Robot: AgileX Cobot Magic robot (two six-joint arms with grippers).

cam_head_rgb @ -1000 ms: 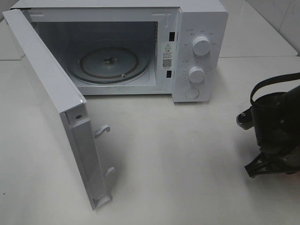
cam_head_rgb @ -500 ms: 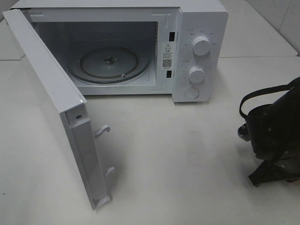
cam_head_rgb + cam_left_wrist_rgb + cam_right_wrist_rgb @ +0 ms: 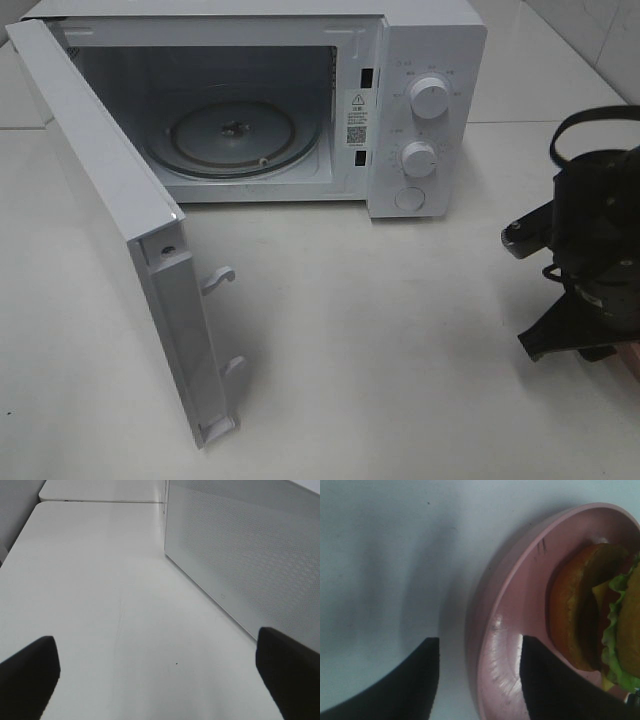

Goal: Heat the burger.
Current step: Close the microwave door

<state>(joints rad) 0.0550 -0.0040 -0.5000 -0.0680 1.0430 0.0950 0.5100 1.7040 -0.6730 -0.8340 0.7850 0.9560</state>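
**Inspector:** Count, please.

**Onlooker:** Microwave: one, white, its door swung fully out toward the left front. One glass turntable inside, bare. Two dials on the panel and one round button below them. One pink plate. One burger, lying on that plate, seen only in the right wrist view. Two arms, two claws.

**Inspector:** State of the claws?

**Onlooker:** Right gripper stands partly spread, straddling the plate's rim: one finger outside on the table, the other over the plate's inner surface. It is not clamped on anything I can see, and the burger sits apart from both fingers. Left gripper is released wide, nothing between its tips, beside the door's perforated panel.

**Inspector:** Edges and room?

**Onlooker:** Table in front of the cavity lies bare from the door's edge across to the right arm at the right margin. Plate falls at or beyond that margin of the high view.
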